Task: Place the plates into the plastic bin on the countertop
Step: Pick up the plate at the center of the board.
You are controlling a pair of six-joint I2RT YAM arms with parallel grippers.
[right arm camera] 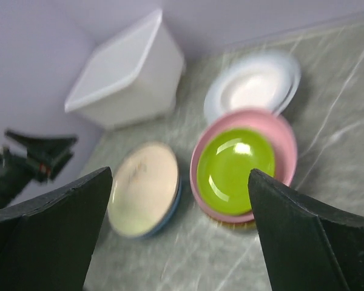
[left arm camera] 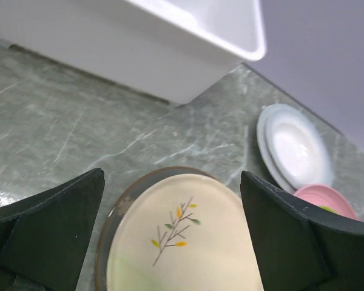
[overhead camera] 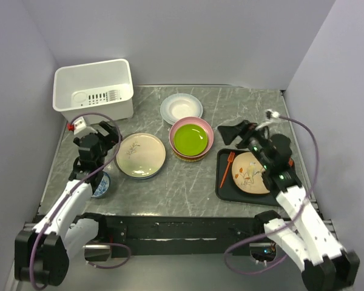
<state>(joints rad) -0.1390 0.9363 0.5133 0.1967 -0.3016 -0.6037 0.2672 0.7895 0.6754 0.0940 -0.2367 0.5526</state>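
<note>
While the left gripper (overhead camera: 110, 134) hung wide open just left of the cream plate (overhead camera: 141, 154) and the right gripper (overhead camera: 238, 131) gaped empty, the plastic bin (overhead camera: 109, 110) at far left held nothing, so gripping that plate's rim looked next.

The bench (overhead camera: 188, 182) is grey-green marble with thin white veins; the plastic bin (overhead camera: 94, 91) is plain white. Between the left tool (left arm camera: 171, 200)'s black fingers (left arm camera: 48, 230) shows a cream plate (left arm camera: 182, 242) with a twig of green, yellow and orange leaves. Ahead of the right tool (right arm camera: 181, 176), a lime-green plate (right arm camera: 235, 170) sits in a pink plate (right arm camera: 279, 130); beyond them, a white plate (right arm camera: 252, 91).
</note>
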